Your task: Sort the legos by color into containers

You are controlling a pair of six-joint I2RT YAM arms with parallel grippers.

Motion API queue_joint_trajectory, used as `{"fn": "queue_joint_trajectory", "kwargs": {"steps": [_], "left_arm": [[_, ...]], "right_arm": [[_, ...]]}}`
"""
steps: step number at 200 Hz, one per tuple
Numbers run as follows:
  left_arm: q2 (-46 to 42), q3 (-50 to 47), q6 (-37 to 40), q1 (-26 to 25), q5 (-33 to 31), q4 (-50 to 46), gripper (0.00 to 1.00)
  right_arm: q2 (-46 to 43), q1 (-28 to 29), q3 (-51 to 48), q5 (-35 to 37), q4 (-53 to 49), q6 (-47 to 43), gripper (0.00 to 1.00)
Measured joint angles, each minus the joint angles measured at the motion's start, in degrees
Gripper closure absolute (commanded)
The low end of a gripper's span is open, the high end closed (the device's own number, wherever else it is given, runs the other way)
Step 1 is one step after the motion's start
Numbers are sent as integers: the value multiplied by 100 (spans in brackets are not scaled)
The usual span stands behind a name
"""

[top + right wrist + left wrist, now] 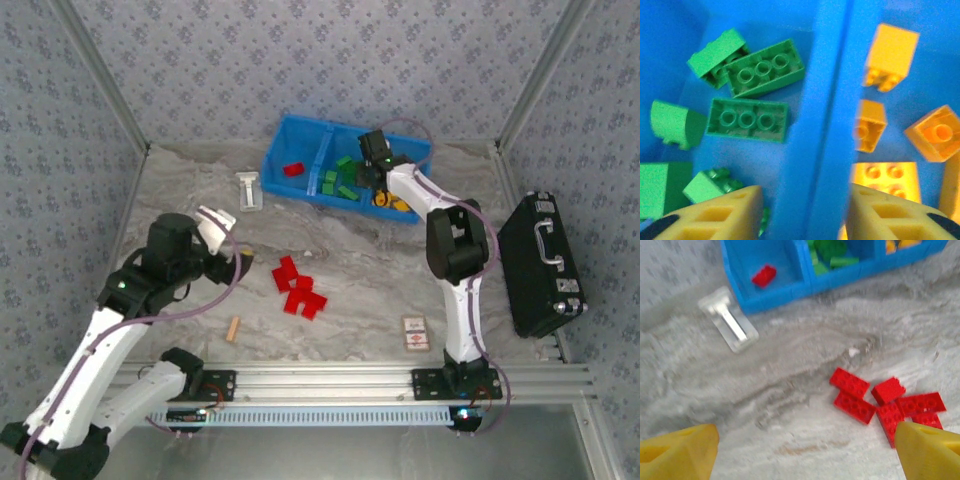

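My right gripper is closed on the blue bin, fingers straddling the wall between the green legos and the yellow-orange legos. My left gripper is open above the table, the loose red legos at the lower right of its wrist view, one red lego in the bin's left compartment.

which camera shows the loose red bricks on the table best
The left wrist view: the red bricks lie close, studs clear. The top view shows them whole but small. The right wrist camera looks into the bin.
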Motion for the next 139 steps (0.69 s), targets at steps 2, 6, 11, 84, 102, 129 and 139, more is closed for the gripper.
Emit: {"fn": "queue_joint_trajectory", "kwargs": {"steps": [2,6,11,84,102,129,139], "left_arm": [[15,-48,-48,0,4,9,8],[37,-122,-127,0,4,11,7],[55,-225,-236,-2,17,13,6],[763,-621,-2243,-848,-776,164,0],[1058,-658,-2800,-1414,-1191,295,0],[1423,-741,-3639,-1672,-1685,396,0],[1547,-776,-3919,-1790,-1867,437,0]], "right_arm": [[0,-2,2,-13,2,-9,60],[2,-2,2,-15,2,0,61],[2,-2,0,-22,2,-2,61],[-422,-35,-730,-188,415,-306,71],[-732,7,-1161,-221,450,-365,71],[-1163,116,-1694,-227,365,-387,70],[-1296,168,-1847,-214,332,-387,69]]}}
